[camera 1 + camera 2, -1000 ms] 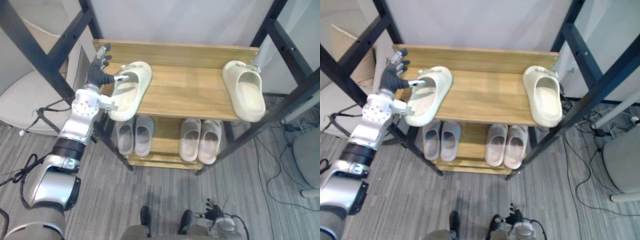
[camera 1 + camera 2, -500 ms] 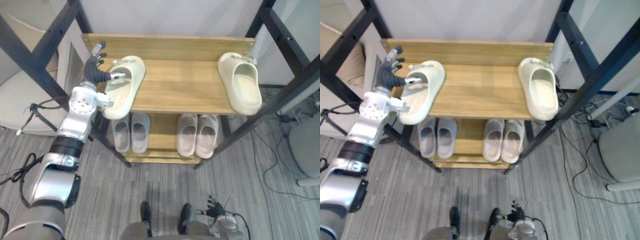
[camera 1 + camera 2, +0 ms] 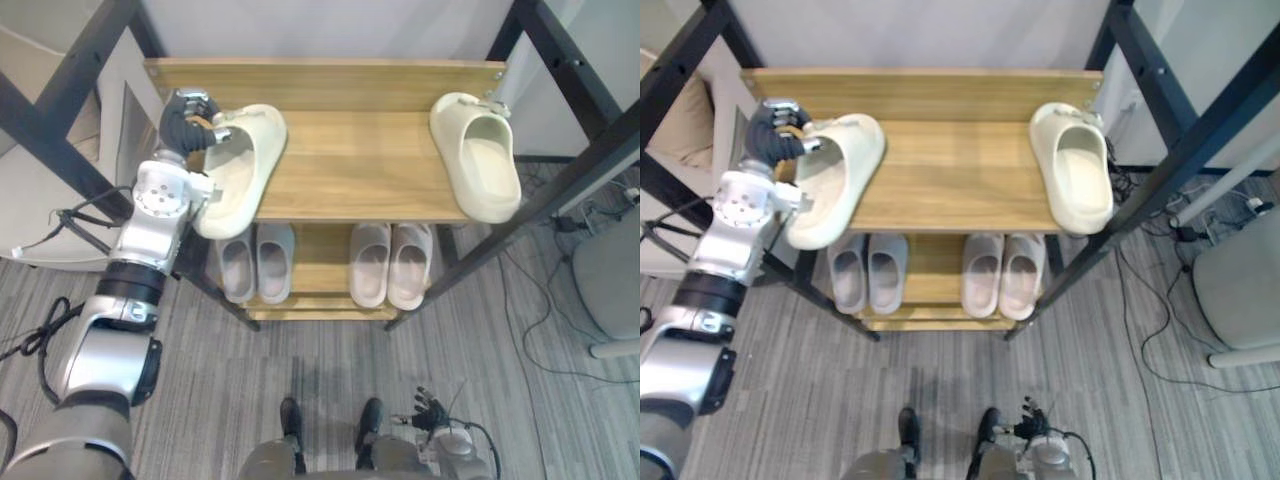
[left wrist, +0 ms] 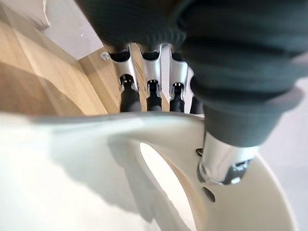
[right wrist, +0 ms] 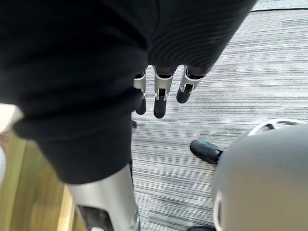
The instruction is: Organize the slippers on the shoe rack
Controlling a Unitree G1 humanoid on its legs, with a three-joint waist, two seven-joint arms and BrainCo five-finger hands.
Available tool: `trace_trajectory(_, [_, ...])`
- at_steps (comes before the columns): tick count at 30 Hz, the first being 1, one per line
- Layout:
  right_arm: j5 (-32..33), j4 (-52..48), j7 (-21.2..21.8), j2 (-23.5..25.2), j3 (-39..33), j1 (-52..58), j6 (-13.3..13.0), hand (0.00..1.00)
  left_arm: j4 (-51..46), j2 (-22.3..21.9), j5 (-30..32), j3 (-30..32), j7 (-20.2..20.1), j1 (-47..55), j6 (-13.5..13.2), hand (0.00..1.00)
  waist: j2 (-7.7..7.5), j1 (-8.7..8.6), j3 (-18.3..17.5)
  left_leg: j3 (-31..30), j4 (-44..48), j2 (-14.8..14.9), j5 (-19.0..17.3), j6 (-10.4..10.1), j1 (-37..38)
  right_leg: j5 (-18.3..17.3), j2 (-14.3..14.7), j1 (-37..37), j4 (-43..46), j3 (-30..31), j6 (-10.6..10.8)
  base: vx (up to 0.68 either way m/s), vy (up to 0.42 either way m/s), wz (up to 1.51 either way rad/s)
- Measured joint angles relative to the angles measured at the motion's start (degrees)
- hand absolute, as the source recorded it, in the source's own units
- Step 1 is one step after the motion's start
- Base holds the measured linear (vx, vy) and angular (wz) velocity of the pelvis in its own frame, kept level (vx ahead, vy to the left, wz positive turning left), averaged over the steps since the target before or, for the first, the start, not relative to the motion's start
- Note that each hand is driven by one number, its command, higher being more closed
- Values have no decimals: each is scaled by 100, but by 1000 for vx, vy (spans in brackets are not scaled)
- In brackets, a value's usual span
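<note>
A cream slipper [image 3: 240,170] lies at the left end of the wooden shoe rack's top shelf [image 3: 350,160], its heel hanging over the front edge. My left hand [image 3: 185,125] is closing on the slipper's upper band [image 4: 72,168]. Its fingers [image 4: 149,94] curl over the outer side, and the thumb reaches into the opening. The matching cream slipper [image 3: 478,165] rests at the shelf's right end, toe to the back. My right hand [image 3: 428,412] hangs low near the floor with straight fingers [image 5: 161,96], holding nothing.
On the lower shelf stand a grey pair [image 3: 258,262] and a pinkish pair [image 3: 390,262]. Black frame posts [image 3: 560,60] cross both sides of the rack. A beige seat [image 3: 40,210] is at the left and a grey chair [image 3: 610,290] at the right.
My left hand's fingers, straight beside the left slipper before, have curled round its band. The camera has shifted, so the whole rack sits a little higher in view.
</note>
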Motion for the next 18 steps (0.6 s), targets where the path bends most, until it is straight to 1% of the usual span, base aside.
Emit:
trace_trajectory(3, [7,0,0,-1,1,6,1,0,42,0,-2,0,0,1,0,100,0,-2,0,61,0,1,0,0,22,44,8,2,-30,56,-6,-5,19,-10])
trace_trajectory(11, [8,0,-1,-2,3,53,2,0,0,-41,-35,-22,-2,106,25,100,1,-75,0,86,-1,-1,1,1,130,71,15,109,-89,92,-4,-3,7,-2])
trace_trajectory(14, [9,1,-5,-2,5,72,3,0,-308,-164,-108,-23,11,278,24,100,1,-77,0,44,-1,-6,2,3,163,71,14,170,-106,49,-3,22,16,8])
trace_trajectory(16, [10,1,-9,-3,21,67,1,0,-765,-363,-116,-50,82,516,13,100,4,-77,-2,-44,-1,-20,2,2,221,77,10,290,-155,-33,6,31,18,15])
trace_trajectory(18, [10,1,-14,-4,41,57,1,0,-1016,-461,-128,-71,121,630,-6,100,5,-69,-2,-65,-1,-20,3,3,226,77,9,306,-155,-57,6,18,17,11])
